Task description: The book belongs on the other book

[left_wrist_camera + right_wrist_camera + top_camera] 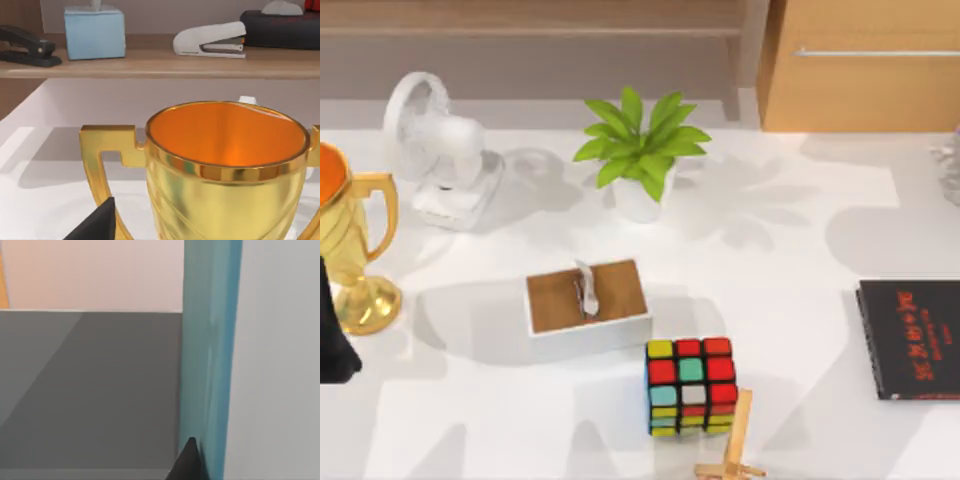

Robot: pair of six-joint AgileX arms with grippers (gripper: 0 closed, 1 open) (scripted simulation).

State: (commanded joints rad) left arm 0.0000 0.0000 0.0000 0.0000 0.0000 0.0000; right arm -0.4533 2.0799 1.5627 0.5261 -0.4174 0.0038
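Judging right tool state impossible, teal book beside it | risk: slipping short of black book at 3 o'clock | left tool parked near trophy

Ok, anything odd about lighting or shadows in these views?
Top view: soft grey shadows mottle the white table, with darker ones behind the plant and fan. Left wrist view: the gold trophy gleams, its orange inside glowing. Right wrist view: the teal book looms very close, evenly lit.
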